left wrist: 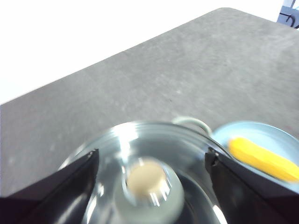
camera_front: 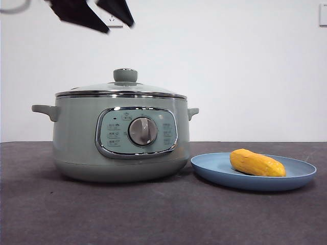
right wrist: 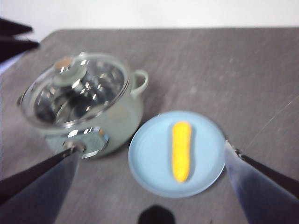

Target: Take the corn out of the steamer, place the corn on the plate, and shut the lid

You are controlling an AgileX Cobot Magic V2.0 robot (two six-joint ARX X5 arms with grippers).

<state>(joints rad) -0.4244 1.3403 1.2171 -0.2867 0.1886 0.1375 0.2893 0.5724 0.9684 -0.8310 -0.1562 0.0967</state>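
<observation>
The corn point(camera_front: 257, 163) is lying on its side on the plate point(camera_front: 214, 171), just beside the steamer point(camera_front: 76, 138), whose control panel is facing the front camera. The lid point(camera_front: 122, 88) is sitting closed on the steamer's rim, its knob upright at the centre. The left gripper point(left wrist: 152, 161) is hanging above the lid with its jaws spread wide and holding nothing; in its wrist view the knob and glass are smeared by blur, and the plate and corn are partly cut off behind one jaw. In the front view that gripper is showing only as two dark tips at the top edge, clear of the knob. The right gripper point(right wrist: 152, 154) is waiting high over the table point(right wrist: 243, 70), jaws parted and empty, with plate and steamer showing between them. The steamer's far side is hidden in the front view. Bare grey table is lying open in front of both items and beyond the plate.
</observation>
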